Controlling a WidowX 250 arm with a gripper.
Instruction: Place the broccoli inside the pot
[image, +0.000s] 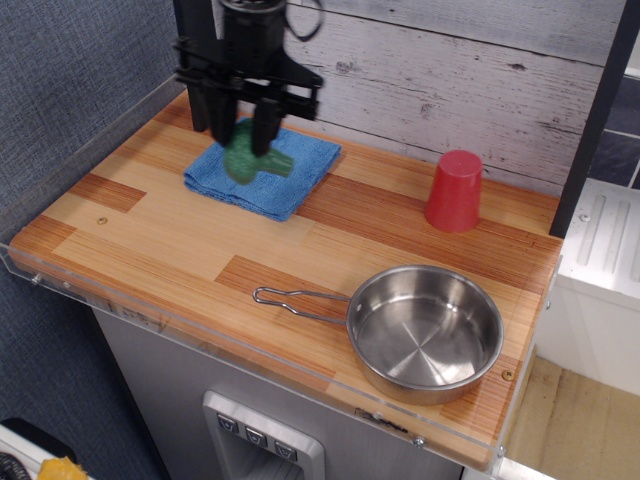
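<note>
**A:** What do the fingers hold?

**B:** The gripper (246, 128) is closed on the broccoli (252, 160). The two dark fingers (266, 123) press its green head from both sides, and the lighter stalk points out to the right, just below the fingertips. The picture is a little blurred there.

**A:** Does the broccoli touch anything under it?

**B:** It hangs above the blue cloth (288, 176), which lies directly under the fingers. I cannot tell for sure if there is a gap, but it looks lifted.

**A:** And the pot?

**B:** The pot (425, 333) is well apart from the fingers, toward the front right of the wooden counter (160, 235). Its inside is empty and its wire handle (298, 300) points left. A red cup (455, 191) stands upside down, far to the right of the fingers, near the back wall.
</note>
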